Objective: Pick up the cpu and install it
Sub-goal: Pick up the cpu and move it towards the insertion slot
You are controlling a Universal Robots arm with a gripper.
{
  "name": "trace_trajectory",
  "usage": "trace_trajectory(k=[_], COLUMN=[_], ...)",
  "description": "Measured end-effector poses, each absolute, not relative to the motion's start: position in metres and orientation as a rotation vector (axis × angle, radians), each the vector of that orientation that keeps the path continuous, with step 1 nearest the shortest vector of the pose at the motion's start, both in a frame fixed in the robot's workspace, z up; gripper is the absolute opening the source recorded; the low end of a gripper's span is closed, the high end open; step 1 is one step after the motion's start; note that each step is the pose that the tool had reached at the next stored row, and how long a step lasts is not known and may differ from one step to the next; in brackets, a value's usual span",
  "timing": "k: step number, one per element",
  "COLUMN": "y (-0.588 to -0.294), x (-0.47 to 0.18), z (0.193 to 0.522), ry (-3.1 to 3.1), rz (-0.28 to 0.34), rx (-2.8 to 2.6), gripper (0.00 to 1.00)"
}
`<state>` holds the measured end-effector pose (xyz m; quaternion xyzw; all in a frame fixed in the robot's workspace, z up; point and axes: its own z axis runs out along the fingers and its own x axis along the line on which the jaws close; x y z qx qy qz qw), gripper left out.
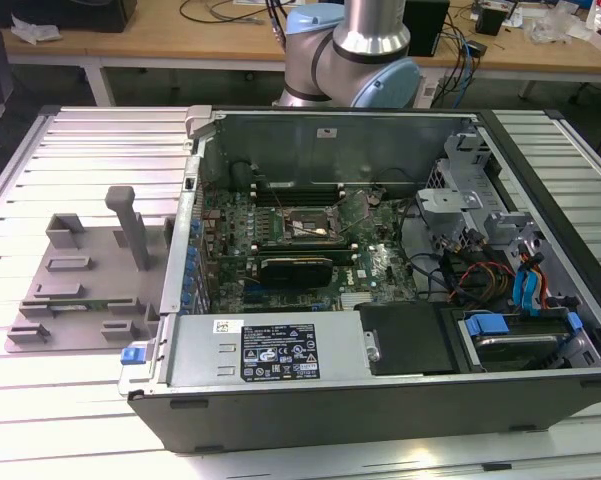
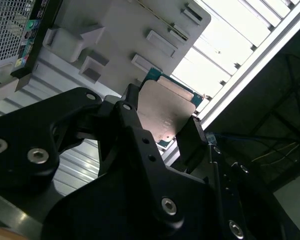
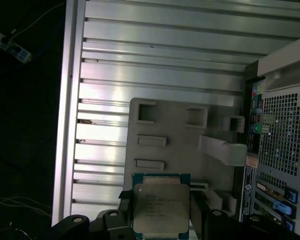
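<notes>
Cpu (image 3: 160, 207) is clamped betw. the gripper (image 3: 160, 212) fingers (image 2: 135, 125), one per side, metal top twd the cam in both wrist views. Arm (image 1: 365, 45) rises behind the open PC case (image 1: 280, 350). Grey tray (image 3: 179, 130) w/ slots lies beyond the cpu on the slatted table (image 3: 154, 60), just beside the case. Motherboard (image 1: 280, 255) is inside the case, socket (image 1: 305, 225) mid-board.

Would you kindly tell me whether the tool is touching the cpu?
Touching. In the second wrist view the tool has its fingers flush against two opposite edges of the cpu, with no gap on either side.
</notes>
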<state>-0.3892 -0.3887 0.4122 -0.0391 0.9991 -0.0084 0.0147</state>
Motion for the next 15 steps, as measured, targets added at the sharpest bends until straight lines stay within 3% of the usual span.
trace_trajectory(k=[15], y=[-0.389], x=[-0.344], z=[0.412], ry=[3.110], rz=[-0.030], rx=[-0.122], gripper=[0.55])
